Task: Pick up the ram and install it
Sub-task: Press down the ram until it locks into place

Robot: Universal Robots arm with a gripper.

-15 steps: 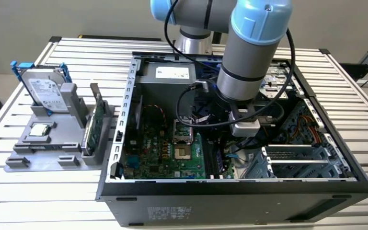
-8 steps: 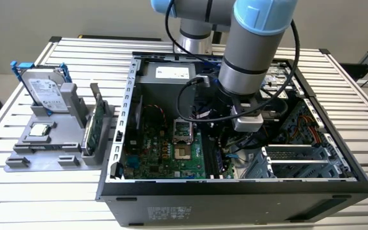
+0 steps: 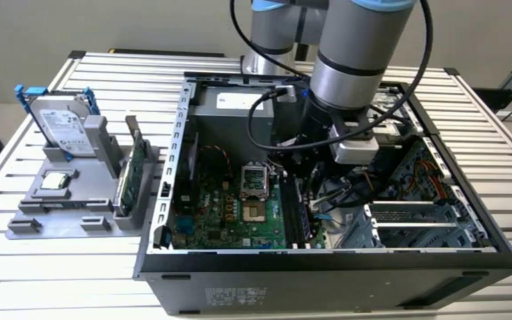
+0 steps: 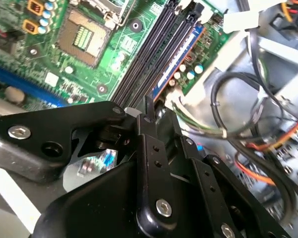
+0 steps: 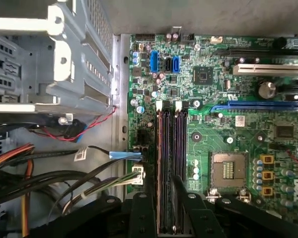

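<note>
The arm is shown reaching down into an open computer case [image 3: 185, 133] that lies on a slatted table [image 3: 505, 173], with the claw [image 4: 150, 111] lowered over the black memory slots [image 5: 171, 163] of the green motherboard [image 3: 229, 213]. The ram [image 4: 181, 57], a dark blue stick, is seen in the second wrist view lying along the outermost slot, on the side toward the cables [image 4: 248, 114]; whether it is fully seated cannot be told. The claw's fingers are drawn close together at one end of the stick, and whether that end is pinched between them or merely pressed from above cannot be told. A likely fault is uneven pressure: with force applied at one end alone, the stick may tilt and bind, or its latch [image 4: 196, 10] may fail to close. Nearby cables could also be snagged.
</note>
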